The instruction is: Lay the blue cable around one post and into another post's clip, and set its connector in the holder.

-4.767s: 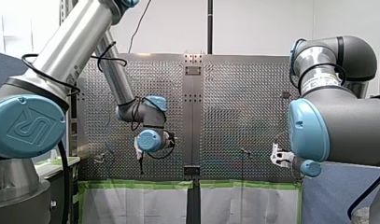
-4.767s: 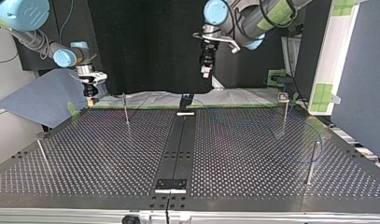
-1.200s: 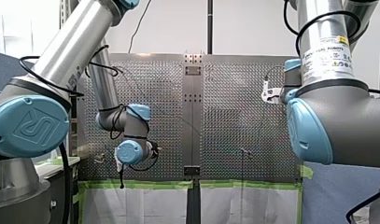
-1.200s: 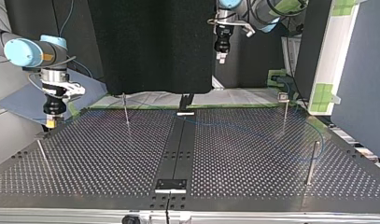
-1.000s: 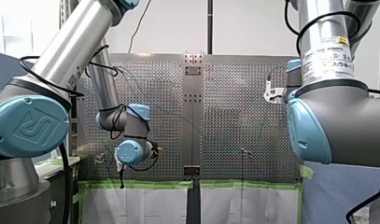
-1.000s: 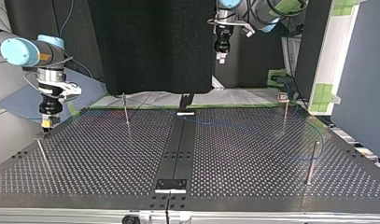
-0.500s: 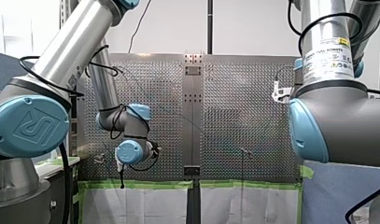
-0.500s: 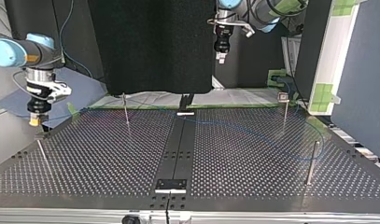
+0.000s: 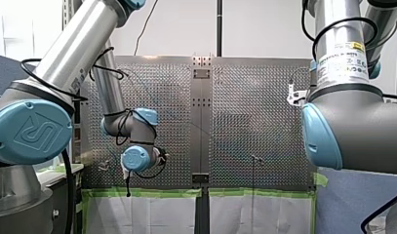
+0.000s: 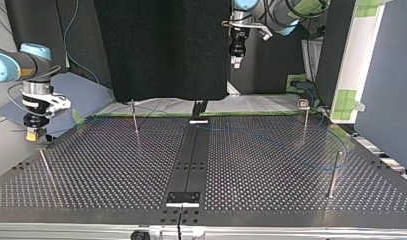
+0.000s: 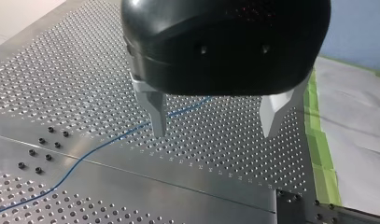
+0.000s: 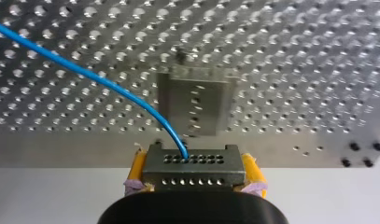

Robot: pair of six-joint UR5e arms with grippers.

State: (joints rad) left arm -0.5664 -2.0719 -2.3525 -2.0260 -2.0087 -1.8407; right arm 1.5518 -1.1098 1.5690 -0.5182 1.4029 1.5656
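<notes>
My right gripper [image 12: 193, 163] is clamped on the grey connector [image 12: 193, 173]. Its yellow pads [image 12: 137, 164] press on two opposite sides. The blue cable [image 12: 85, 72] comes out of the connector's holed face and runs off over the perforated table [image 12: 295, 56]. The connector is held in the air, not in the holder [image 12: 195, 109]. The holder is a grey plate raised above the tabletop, just ahead of the gripper and close to the table's edge. In the top view this gripper hangs over the tabletop's left edge, near the far left corner.

My left gripper [image 11: 213, 133] is black, with its metal fingers [image 11: 157, 114] spread apart and nothing between them. It is raised well clear of the tabletop. In the left wrist view a stretch of cable lies flat on the tabletop below it and passes behind one finger. In the top view this gripper hangs high beyond the far edge, about mid-width.

In the top view the cable is faint. It runs from the middle of the far edge across the right half of the tabletop. It passes near the far-right post [image 10: 305, 122] and bends by the near-right post [image 10: 334, 172] at the right edge. It is too thin to tell whether it goes around either post or only beside it. Both posts stand upright.
</notes>
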